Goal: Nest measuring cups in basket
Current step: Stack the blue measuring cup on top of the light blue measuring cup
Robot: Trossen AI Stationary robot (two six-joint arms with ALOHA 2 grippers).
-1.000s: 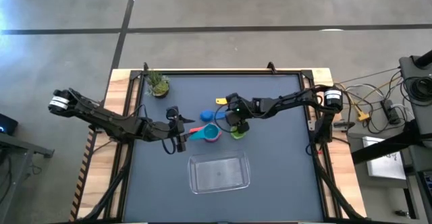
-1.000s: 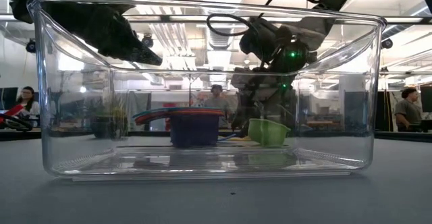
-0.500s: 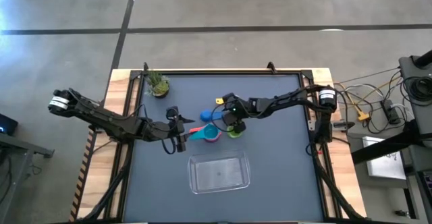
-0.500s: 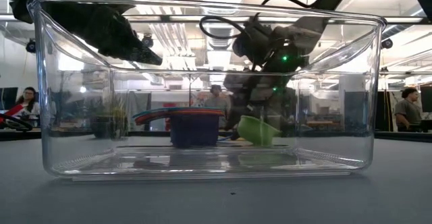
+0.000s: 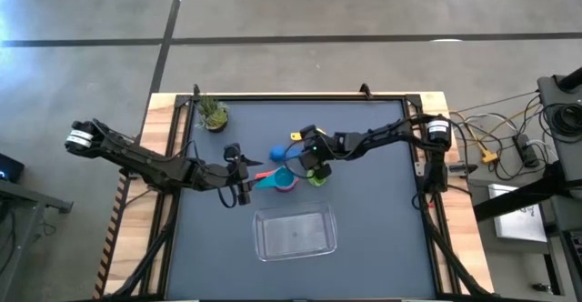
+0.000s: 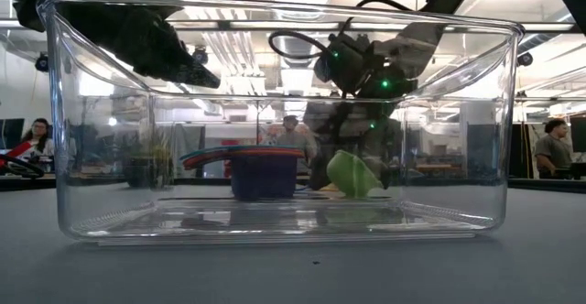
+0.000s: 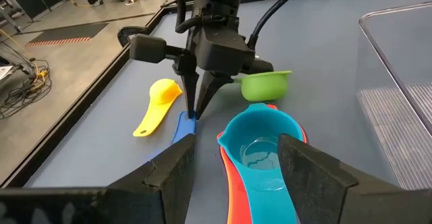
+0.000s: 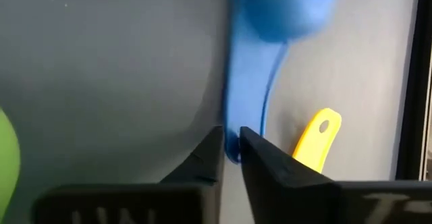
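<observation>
No readable text, label, brand, number or sign is found in any view; nothing legible is seen on any item.

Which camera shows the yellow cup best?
The left wrist view: the whole yellow measuring cup lies on the table there. The right wrist view shows only its handle, the high view a small patch, and the low view doesn't clearly show it.

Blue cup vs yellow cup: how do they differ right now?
The blue cup has its handle between the right gripper's fingers; the yellow cup lies free on the table, untouched. The blue one's bowl faces down in the right wrist view; the yellow one's pose I cannot tell. Both are short-handled scoops outside the basket, lying side by side.
</observation>
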